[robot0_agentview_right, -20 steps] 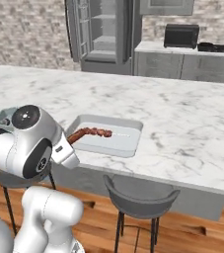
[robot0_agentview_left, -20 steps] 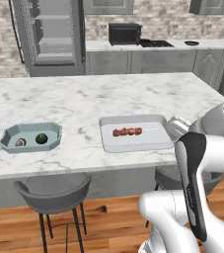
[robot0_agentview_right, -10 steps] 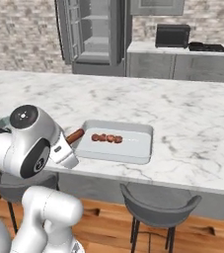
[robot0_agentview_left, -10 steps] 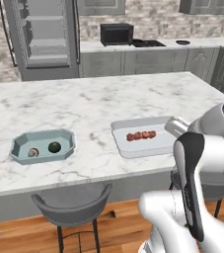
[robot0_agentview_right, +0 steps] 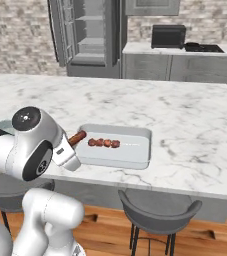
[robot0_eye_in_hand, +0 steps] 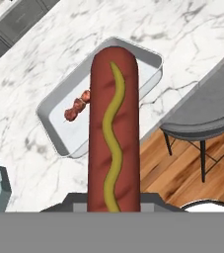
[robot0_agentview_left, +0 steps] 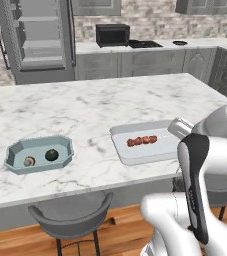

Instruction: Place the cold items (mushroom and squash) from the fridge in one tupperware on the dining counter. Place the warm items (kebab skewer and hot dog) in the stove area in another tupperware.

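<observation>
Nearest the hand camera, the gripper (robot0_eye_in_hand: 114,200) has its jaws clamped on the lower end of a hot dog (robot0_eye_in_hand: 113,123), a smooth reddish-brown cylinder with rounded ends and a wavy line of yellow mustard running its length; the sausage juts forward above the counter edge, and in the right base view its tip pokes out beside the white rounded arm. Below and beyond it lies a shallow rectangular white tupperware (robot0_eye_in_hand: 148,64) with rounded corners and a low raised rim, sitting near the front edge of the dining counter (robot0_agentview_left: 85,107), a broad slab of white marble with grey veining. Inside that container rests the kebab skewer (robot0_agentview_left: 142,141), a thin stick threaded with small lumpy red-brown chunks. Round dark-grey bar stools (robot0_agentview_right: 157,207) on thin black legs stand on the wood-plank floor under the counter's overhang. Farther to the left along the counter, well apart from the white container, sits a pale blue-grey tupperware (robot0_agentview_left: 39,145) with cut corners, holding a pale mushroom (robot0_agentview_left: 29,161) just beside a round dark green squash (robot0_agentview_left: 51,155). Against the far wall stand a grey fridge (robot0_agentview_left: 37,35) with its shelves showing, grey cabinets, and a boxy black microwave (robot0_agentview_left: 112,35).
</observation>
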